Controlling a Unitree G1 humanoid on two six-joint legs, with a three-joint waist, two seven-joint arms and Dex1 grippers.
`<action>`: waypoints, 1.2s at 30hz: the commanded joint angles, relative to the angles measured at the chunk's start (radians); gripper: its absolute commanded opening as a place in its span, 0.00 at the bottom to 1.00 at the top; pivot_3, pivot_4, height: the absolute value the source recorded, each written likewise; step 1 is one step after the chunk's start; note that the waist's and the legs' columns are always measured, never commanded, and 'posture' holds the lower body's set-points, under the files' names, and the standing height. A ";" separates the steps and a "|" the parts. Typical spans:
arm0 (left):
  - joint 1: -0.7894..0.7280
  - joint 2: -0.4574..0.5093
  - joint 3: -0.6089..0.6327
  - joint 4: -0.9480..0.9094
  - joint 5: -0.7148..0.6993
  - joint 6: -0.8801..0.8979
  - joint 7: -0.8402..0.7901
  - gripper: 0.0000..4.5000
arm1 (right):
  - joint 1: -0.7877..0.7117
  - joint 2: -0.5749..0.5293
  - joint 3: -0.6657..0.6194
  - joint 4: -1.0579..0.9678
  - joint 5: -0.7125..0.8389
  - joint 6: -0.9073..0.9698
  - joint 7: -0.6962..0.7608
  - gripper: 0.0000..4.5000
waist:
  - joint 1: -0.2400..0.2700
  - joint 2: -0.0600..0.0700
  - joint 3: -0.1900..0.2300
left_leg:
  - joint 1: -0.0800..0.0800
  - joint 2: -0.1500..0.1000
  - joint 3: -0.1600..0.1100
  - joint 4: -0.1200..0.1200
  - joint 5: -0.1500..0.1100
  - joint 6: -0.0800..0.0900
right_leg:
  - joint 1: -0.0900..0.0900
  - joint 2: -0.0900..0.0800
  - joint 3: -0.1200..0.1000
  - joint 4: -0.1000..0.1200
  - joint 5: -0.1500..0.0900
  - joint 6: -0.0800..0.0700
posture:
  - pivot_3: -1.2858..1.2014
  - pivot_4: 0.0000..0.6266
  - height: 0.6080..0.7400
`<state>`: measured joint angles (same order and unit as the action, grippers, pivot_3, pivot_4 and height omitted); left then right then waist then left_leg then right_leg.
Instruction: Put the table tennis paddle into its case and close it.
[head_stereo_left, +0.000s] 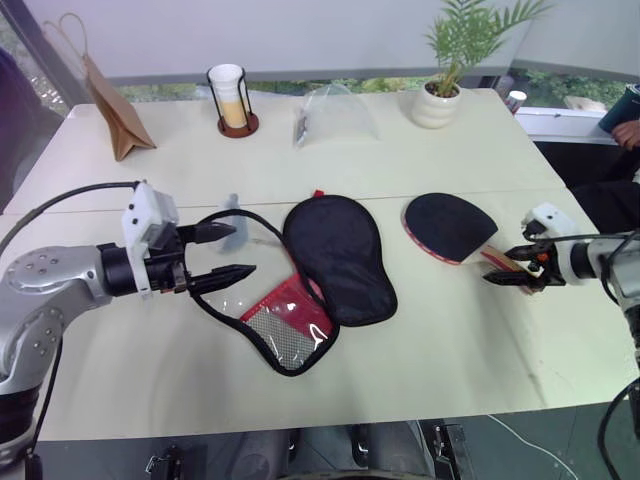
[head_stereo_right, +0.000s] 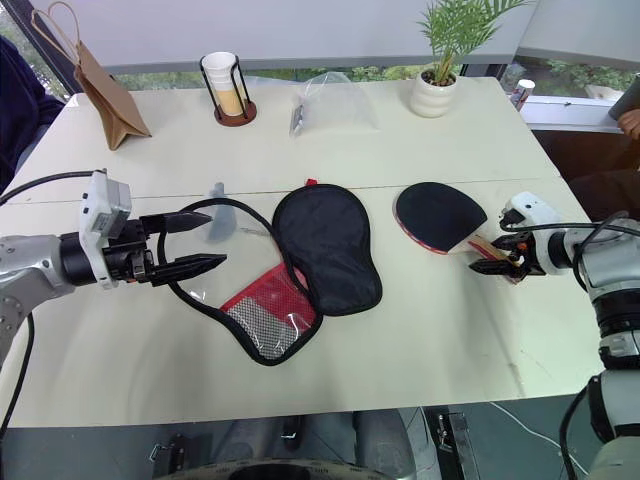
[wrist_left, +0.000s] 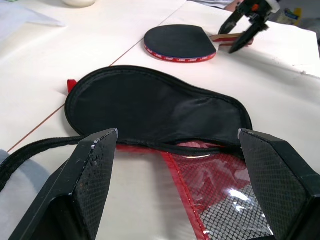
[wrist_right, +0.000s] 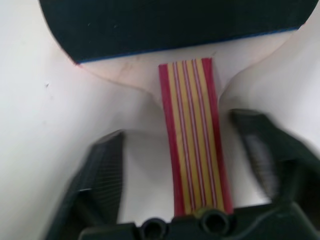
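At the table's right, the right gripper (head_stereo_left: 517, 269) straddles the table tennis paddle (head_stereo_left: 450, 226) by its striped handle, fingers spread and not yet pinching, while the left gripper (head_stereo_left: 225, 252) hovers agape beside the unzipped case (head_stereo_left: 335, 256), which awaits the paddle once gripped.

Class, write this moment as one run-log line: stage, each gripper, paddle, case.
stage: reaching for handle | right gripper: open, straddling paddle handle, not yet closed | left gripper: open, beside case | paddle: flat on table | case: unzipped, empty
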<state>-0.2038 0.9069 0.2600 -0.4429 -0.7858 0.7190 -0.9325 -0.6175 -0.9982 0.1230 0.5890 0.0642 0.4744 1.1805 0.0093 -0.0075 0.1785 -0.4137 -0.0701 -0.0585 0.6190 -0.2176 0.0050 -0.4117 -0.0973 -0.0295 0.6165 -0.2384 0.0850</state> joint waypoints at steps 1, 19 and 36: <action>-0.013 0.016 0.021 -0.013 -0.005 0.001 0.001 0.89 | -0.020 0.003 -0.019 -0.004 0.001 0.017 0.005 0.34 | 0.000 0.000 0.000 | 0.000 0.000 0.000 0.000 0.000 0.000 | 0.000 0.000 0.000 0.000 0.000 0.000 | 0.52 0.24 0.95; -0.068 -0.001 -0.034 0.038 0.024 -0.022 -0.020 0.89 | -0.051 0.207 -0.140 -0.910 0.193 0.890 -0.324 0.18 | -0.002 0.005 0.003 | -0.002 0.001 -0.001 0.003 0.000 0.000 | -0.003 0.000 0.000 0.004 0.000 0.000 | 0.52 0.24 0.95; -0.045 0.006 -0.012 0.012 0.020 -0.008 -0.024 0.89 | 0.007 0.658 -0.084 -1.071 0.289 1.140 -0.818 0.18 | -0.009 0.004 0.003 | -0.013 -0.002 -0.001 0.011 0.000 0.000 | -0.015 0.000 0.001 0.015 0.002 0.003 | 0.52 0.24 0.95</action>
<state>-0.2460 0.9001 0.2138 -0.4011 -0.7538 0.7144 -0.9570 -0.6004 -0.3522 0.0423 -0.4306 0.3251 1.6077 0.3809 0.0005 -0.0031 0.1812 -0.4269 -0.0718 -0.0597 0.6298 -0.2176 0.0054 -0.4270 -0.0972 -0.0286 0.6319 -0.2360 0.0884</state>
